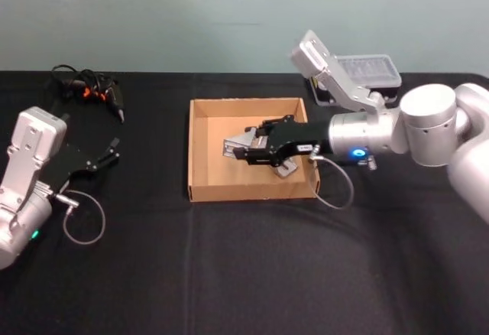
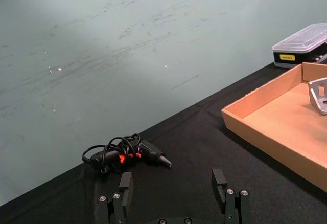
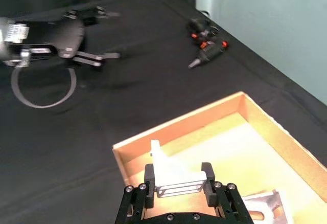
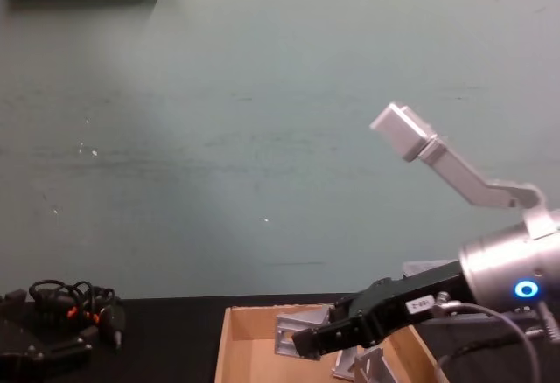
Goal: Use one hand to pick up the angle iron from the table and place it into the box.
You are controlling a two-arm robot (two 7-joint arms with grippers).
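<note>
Now right end effector [image 1: 246, 145] grips angle iron [image 3: 173, 177], one leg upright.

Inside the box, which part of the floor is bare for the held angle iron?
The box floor is bare along its left wall, ahead of the right pincer holding an angle iron. The right half is crowded: another angle iron lies there.
</note>
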